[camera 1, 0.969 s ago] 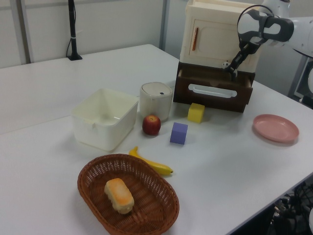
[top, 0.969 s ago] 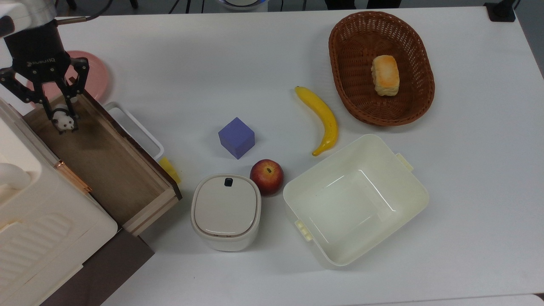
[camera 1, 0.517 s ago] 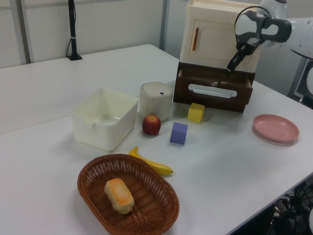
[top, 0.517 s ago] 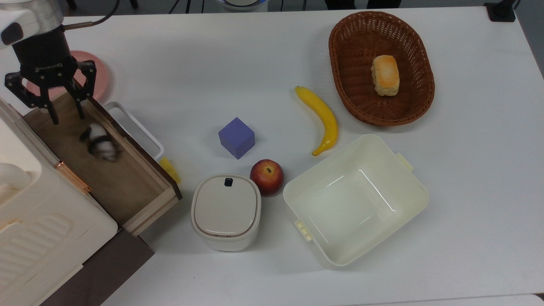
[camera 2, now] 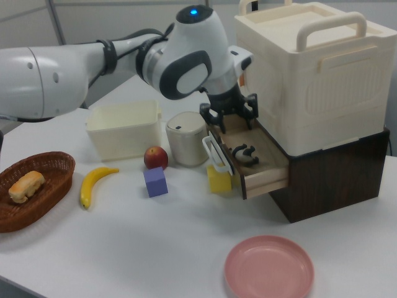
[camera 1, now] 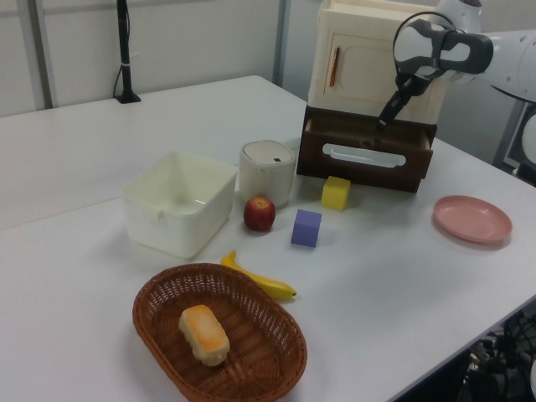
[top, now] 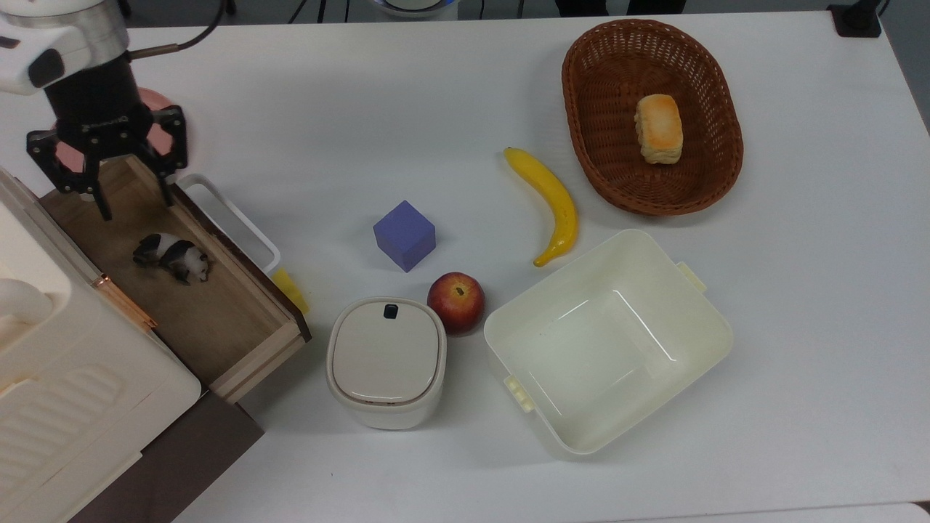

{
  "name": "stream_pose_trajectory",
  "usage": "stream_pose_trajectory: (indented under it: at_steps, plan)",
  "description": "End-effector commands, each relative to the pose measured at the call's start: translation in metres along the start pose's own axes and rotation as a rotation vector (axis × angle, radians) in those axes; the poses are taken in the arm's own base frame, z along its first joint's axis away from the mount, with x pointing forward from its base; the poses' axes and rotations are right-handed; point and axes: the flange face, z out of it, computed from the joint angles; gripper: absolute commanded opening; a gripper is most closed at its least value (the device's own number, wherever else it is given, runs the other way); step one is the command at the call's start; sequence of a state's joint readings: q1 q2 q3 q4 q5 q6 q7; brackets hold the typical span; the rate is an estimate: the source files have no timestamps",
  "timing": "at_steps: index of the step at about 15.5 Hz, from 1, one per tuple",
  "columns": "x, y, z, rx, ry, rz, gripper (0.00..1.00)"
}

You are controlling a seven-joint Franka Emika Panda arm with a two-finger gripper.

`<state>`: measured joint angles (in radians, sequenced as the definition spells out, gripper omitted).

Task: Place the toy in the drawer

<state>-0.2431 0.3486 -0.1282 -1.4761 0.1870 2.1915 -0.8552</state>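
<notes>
The toy (top: 172, 256) lies inside the open drawer (top: 240, 341) at the top view's left of the white counter (top: 799, 290), and the empty end effector (top: 132, 202) hangs wide open above it.

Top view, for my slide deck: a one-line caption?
Toy lies inside the open drawer; the open gripper hovers above it, empty.

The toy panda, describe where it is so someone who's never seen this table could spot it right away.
Find the cream cabinet at the top view's left; its light-wood drawer is pulled open. The toy lies inside, below the open gripper. It is the black-and-white thing there.
</notes>
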Motion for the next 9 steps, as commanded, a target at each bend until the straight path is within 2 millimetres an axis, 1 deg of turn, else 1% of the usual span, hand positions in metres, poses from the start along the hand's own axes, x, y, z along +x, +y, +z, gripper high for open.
stream_pose_trajectory:
  at_steps: [1,3,7,9]
  plan:
    - [0.013,-0.048,-0.039,0.061,-0.011,0.053,1.00]
    - [0.025,-0.076,-0.059,0.110,-0.037,0.098,1.00]
    - [0.050,-0.136,-0.078,0.170,-0.110,0.259,1.00]
    - [0.061,-0.171,-0.084,0.161,-0.187,0.313,1.00]
